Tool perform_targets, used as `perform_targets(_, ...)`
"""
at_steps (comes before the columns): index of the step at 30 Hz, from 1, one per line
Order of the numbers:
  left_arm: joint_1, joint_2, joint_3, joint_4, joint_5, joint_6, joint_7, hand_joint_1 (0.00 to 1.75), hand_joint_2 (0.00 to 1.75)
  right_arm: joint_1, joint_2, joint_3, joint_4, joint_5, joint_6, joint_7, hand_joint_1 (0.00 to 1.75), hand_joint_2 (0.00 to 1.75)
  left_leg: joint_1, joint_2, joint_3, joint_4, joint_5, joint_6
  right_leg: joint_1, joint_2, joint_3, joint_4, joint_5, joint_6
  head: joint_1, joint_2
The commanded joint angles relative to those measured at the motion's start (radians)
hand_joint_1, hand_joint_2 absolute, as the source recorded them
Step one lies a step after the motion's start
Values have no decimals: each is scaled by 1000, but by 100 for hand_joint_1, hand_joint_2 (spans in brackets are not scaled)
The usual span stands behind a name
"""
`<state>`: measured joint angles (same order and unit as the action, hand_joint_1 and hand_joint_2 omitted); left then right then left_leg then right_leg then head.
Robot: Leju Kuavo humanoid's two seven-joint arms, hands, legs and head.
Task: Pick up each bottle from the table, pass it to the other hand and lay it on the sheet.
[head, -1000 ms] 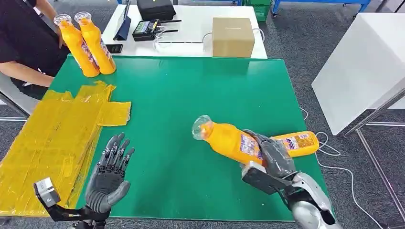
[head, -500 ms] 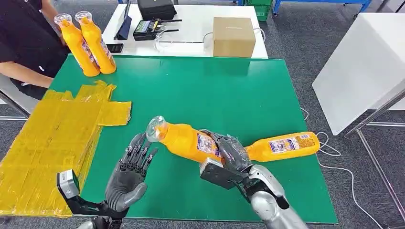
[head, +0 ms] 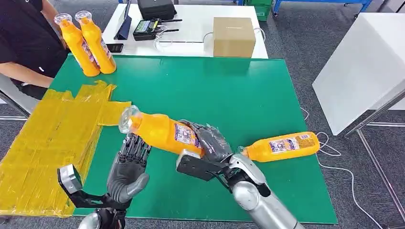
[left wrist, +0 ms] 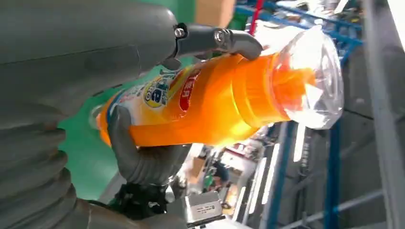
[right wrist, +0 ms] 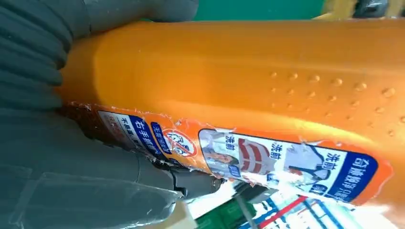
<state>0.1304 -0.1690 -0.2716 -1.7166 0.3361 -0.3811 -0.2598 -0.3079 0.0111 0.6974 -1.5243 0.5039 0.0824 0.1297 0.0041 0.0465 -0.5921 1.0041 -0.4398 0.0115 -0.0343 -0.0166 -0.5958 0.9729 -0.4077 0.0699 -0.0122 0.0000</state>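
My right hand (head: 210,143) grips an orange bottle (head: 162,133) by its labelled body and holds it tilted above the green table (head: 215,86), its clear cap toward the yellow sheet (head: 52,138). My left hand (head: 128,171) stands upright just under the bottle's neck end, fingers against it. In the left wrist view the bottle (left wrist: 215,100) lies between the thumb and a finger of my left hand (left wrist: 71,71), which are not closed round it. The right wrist view has the bottle (right wrist: 239,71) pressed against my right hand (right wrist: 38,119). A second orange bottle (head: 282,146) lies on the table at the right edge.
Two more orange bottles (head: 88,45) stand upright at the table's far left corner, beside a person in black (head: 24,38). Behind the green table, a white table (head: 191,24) carries a cardboard box (head: 233,36) and dark devices. Another white table stands at the right.
My right hand has carried the bottle leftward and higher, from the right side to above my left hand. My left hand has risen and moved right until its fingers meet the bottle.
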Motion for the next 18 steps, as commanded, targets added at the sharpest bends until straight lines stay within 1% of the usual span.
perform_targets(1,-36,-20,30,84,-50,28,-6,0,175,-84,56,168,119,-6,6,5,175,175,1,-1,4,-1,-1,-1,1,4,3,-1,0,-4,0,0)
perform_targets(2,-36,-20,30,84,-50,28,-6,0,175,-84,56,168,119,-6,6,5,175,175,1,-1,3,-1,-1,-1,1,3,2,-1,0,-3,0,0)
perform_targets(3,-36,-20,30,84,-50,28,-6,0,175,-84,56,168,119,-6,6,5,175,175,2,-2,5,0,-1,-1,1,3,4,-1,0,-5,1,0)
perform_targets(4,-36,-20,30,84,-50,28,-6,0,175,-84,56,168,119,-6,6,5,175,175,1,-2,2,-1,0,-1,1,1,2,-1,0,-3,1,0)
perform_targets(7,-36,-20,30,84,-51,28,-6,0,175,-85,53,167,118,-6,6,4,175,175,2,-3,4,0,-1,-1,1,2,3,-1,0,-5,0,0)
perform_targets(9,-42,-23,33,87,-62,34,-8,0,175,-113,46,198,124,-17,25,-3,175,175,1,-3,1,-1,0,0,0,0,1,-1,0,-3,0,0)
perform_targets(12,-51,-28,32,94,-64,33,-8,0,175,-142,64,239,141,-41,42,-11,175,175,1,-2,2,0,-1,-1,1,3,1,0,0,-4,1,0)
perform_targets(13,-54,-29,29,97,-64,30,-8,0,175,-143,71,252,148,-46,46,-13,175,175,1,-1,1,0,0,0,0,3,0,0,1,-3,0,0)
perform_targets(14,-56,-29,23,97,-64,27,-8,0,175,-146,78,268,160,-53,51,-14,175,175,2,-2,3,0,-1,-1,1,3,2,0,0,-5,1,0)
perform_targets(17,-63,-32,19,92,-70,45,-11,0,175,-143,90,314,195,-76,56,-26,175,175,1,-3,2,0,0,-1,1,1,1,-1,0,-4,1,0)
perform_targets(18,-66,-32,21,97,-61,46,-8,0,175,-143,91,330,204,-77,55,-33,175,175,2,-4,3,0,-1,-1,2,1,3,-1,0,-5,0,0)
